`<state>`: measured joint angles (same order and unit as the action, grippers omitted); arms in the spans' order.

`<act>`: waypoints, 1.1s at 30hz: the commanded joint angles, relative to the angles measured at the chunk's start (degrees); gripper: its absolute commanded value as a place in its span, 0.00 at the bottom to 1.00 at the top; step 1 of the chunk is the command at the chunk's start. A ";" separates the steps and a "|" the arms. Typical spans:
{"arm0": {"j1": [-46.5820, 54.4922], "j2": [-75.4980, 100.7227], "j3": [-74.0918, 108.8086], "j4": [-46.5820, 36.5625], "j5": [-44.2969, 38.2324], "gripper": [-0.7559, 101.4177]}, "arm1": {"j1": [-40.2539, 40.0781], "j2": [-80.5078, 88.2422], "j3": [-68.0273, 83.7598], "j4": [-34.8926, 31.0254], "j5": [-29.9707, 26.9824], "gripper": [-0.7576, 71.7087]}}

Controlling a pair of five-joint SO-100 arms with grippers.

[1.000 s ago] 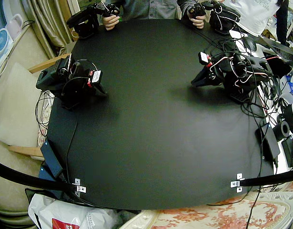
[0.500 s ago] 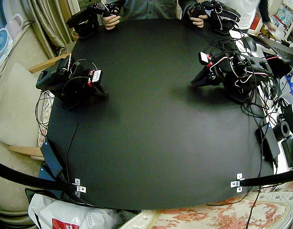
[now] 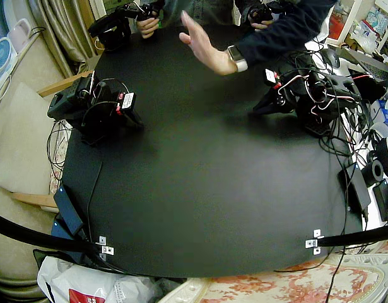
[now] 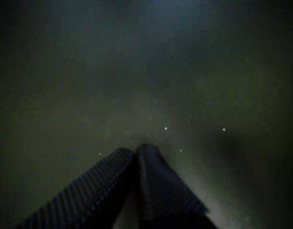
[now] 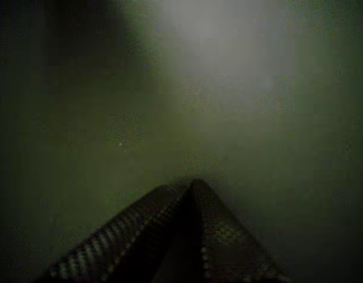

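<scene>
While both arms sit folded low at the table's (image 3: 200,189) edges, the right end effector (image 3: 138,122) lies at 9 o'clock and the left end effector (image 3: 257,110) at 2 o'clock, both holding nothing. In a wrist view, an end effector (image 4: 136,149) has its jaws pressed together above the dark table; in a wrist view, the other one (image 5: 190,184) is pressed together too. A person's open hand (image 3: 203,45), with a watch (image 3: 236,58) and a dark sleeve (image 3: 279,31), hovers at 12 o'clock, nearer the left end effector but apart from it.
</scene>
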<state>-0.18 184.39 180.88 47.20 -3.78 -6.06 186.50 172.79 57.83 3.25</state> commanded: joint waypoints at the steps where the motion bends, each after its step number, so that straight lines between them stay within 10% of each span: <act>1: -0.70 1.23 0.88 -1.14 -0.53 0.01 | -0.44 1.05 -0.53 -0.09 0.35 0.01; 8: -0.62 1.23 0.88 -1.14 -0.26 0.01 | -10.72 1.05 -41.31 -39.99 -24.52 0.00; 12: -0.35 1.23 0.88 -1.14 0.09 0.01 | 6.33 1.05 -29.79 -31.82 0.79 0.00; 18: -0.35 1.23 0.88 -1.23 0.09 0.01 | -18.81 -6.15 -60.29 -26.81 -31.11 0.00; 20: -0.35 1.23 0.88 -1.23 0.09 0.01 | -3.08 -4.92 -39.90 -27.42 -10.90 0.00; 22: -0.35 1.23 0.88 -1.23 0.09 0.01 | -0.70 -0.79 -32.61 -29.88 -4.92 0.00; 25: -0.35 1.23 0.88 -1.23 0.09 0.01 | -24.96 1.05 -50.10 -30.41 -29.44 0.00; 30: -0.35 1.23 0.88 -1.23 0.09 0.01 | -8.44 -6.42 -39.90 -28.04 -8.53 0.00; 33: -0.35 1.23 0.88 -1.23 0.00 0.01 | -19.07 -5.36 -51.42 -32.08 -22.41 0.00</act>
<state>-0.26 184.39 180.88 46.32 -3.08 -17.49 178.95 130.17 28.92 -10.28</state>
